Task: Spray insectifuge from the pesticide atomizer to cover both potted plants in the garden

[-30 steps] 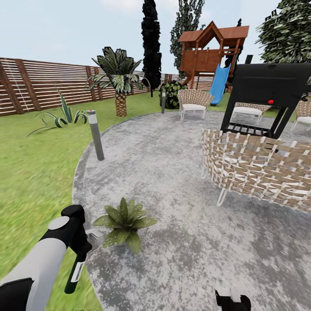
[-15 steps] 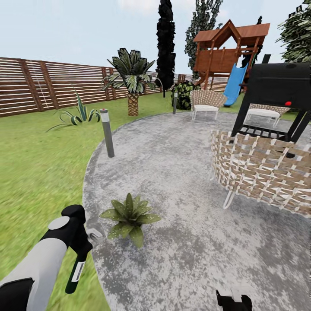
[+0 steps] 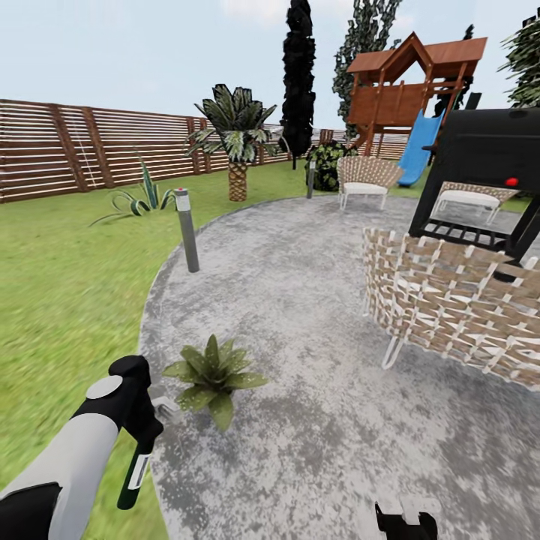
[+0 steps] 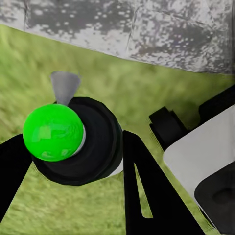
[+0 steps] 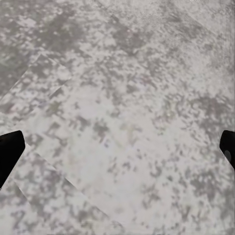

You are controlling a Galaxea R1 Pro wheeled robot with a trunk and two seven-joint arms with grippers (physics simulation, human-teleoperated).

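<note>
My left gripper (image 3: 144, 429) at the lower left of the head view is shut on the pesticide atomizer (image 3: 135, 471), a dark green bottle with a white label band that hangs below the hand. In the left wrist view the atomizer's black top (image 4: 95, 142) carries a bright green ball and sits between the two black fingers (image 4: 142, 181). One potted plant (image 3: 212, 377), a low green rosette, stands on the grey paving of the garden (image 3: 300, 300) just right of that gripper. My right gripper (image 3: 405, 523) is open low over the paving (image 5: 117, 122).
A grey bollard lamp (image 3: 186, 229) stands at the paving's left edge. A wicker chair (image 3: 450, 307) and a black grill (image 3: 487, 161) are at the right. Lawn (image 3: 67, 285), a striped spiky plant (image 3: 142, 199), a palm (image 3: 238, 142) and the slatted fence (image 3: 97, 146) lie left and behind.
The whole head view has shifted, so the camera has moved; the fence, palm and play tower slid right in the picture. The left arm keeps its pose with the bottle.
</note>
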